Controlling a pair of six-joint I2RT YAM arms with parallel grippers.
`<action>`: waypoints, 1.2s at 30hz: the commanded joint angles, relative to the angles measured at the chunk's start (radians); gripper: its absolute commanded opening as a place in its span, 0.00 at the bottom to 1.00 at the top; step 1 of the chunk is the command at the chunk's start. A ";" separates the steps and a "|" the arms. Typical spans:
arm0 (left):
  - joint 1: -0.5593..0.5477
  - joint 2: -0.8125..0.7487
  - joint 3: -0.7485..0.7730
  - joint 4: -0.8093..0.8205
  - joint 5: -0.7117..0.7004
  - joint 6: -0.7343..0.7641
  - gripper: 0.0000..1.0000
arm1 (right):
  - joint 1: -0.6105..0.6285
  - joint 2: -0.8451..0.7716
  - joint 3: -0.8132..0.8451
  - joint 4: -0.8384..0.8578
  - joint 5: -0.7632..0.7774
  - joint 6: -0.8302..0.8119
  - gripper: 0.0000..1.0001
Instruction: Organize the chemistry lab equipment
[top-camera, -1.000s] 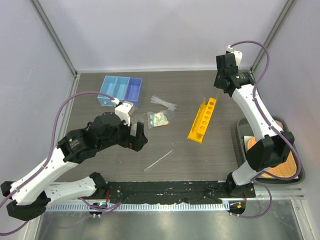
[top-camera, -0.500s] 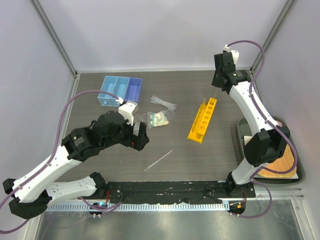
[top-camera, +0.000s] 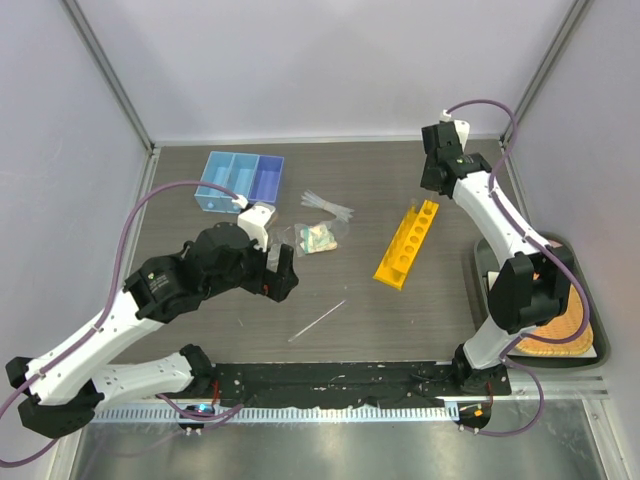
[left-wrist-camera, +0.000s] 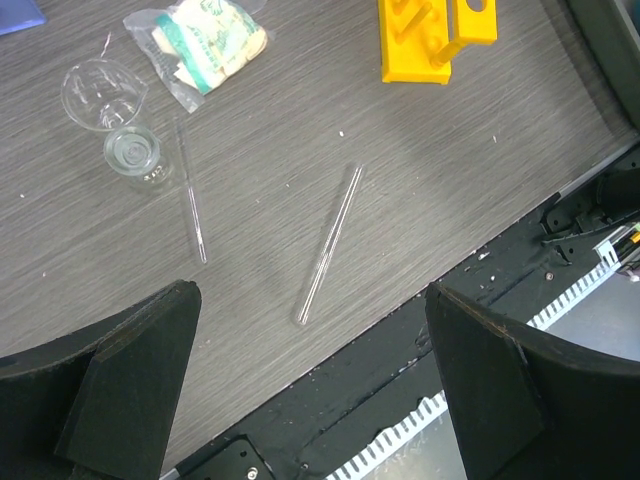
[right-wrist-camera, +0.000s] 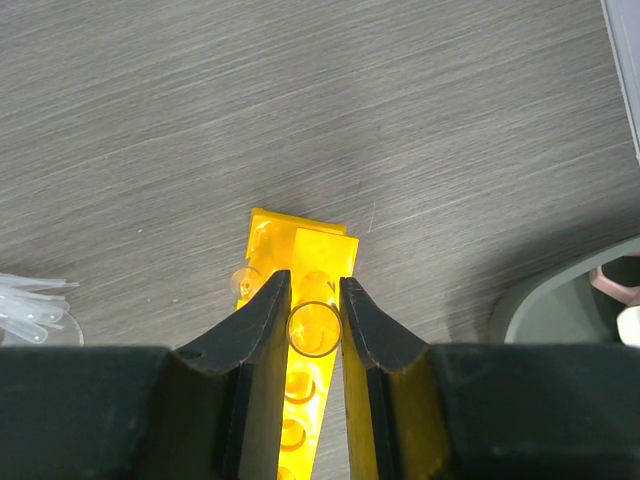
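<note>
The long yellow rack (top-camera: 405, 243) with round holes lies diagonally on the table. My right gripper (top-camera: 433, 190) is above its far end, shut on a clear test tube (right-wrist-camera: 314, 328) seen end-on over the rack (right-wrist-camera: 300, 250). My left gripper (top-camera: 275, 272) is open and empty above the table. In the left wrist view it (left-wrist-camera: 310, 292) hovers over a loose test tube (left-wrist-camera: 328, 243), which also shows in the top view (top-camera: 318, 321). A thin glass tube (left-wrist-camera: 190, 200), a tiny beaker (left-wrist-camera: 130, 155), a clear cup (left-wrist-camera: 103, 92) and a green-beige packet (left-wrist-camera: 205, 40) lie beyond it. Droppers (top-camera: 328, 207) lie by the packet (top-camera: 318, 238).
A blue divided tray (top-camera: 240, 180) stands at the back left. At the right, a grey tray (top-camera: 480, 262) holds an orange woven mat (top-camera: 560, 330); a pink cup (right-wrist-camera: 615, 285) shows at its edge. The black table rail (top-camera: 330, 378) runs along the near edge.
My right gripper has moved down with the test tube, above the rack's far end. My left arm shifted slightly, then stayed still.
</note>
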 joint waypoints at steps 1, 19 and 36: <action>-0.001 -0.015 -0.005 0.034 -0.005 0.020 1.00 | -0.002 -0.011 -0.031 0.075 0.006 0.020 0.03; 0.001 -0.014 -0.001 0.038 0.004 0.030 1.00 | -0.002 -0.028 -0.118 0.141 0.007 0.030 0.07; 0.001 0.045 -0.048 0.047 -0.002 -0.007 1.00 | 0.038 -0.164 0.018 -0.044 0.056 -0.003 0.65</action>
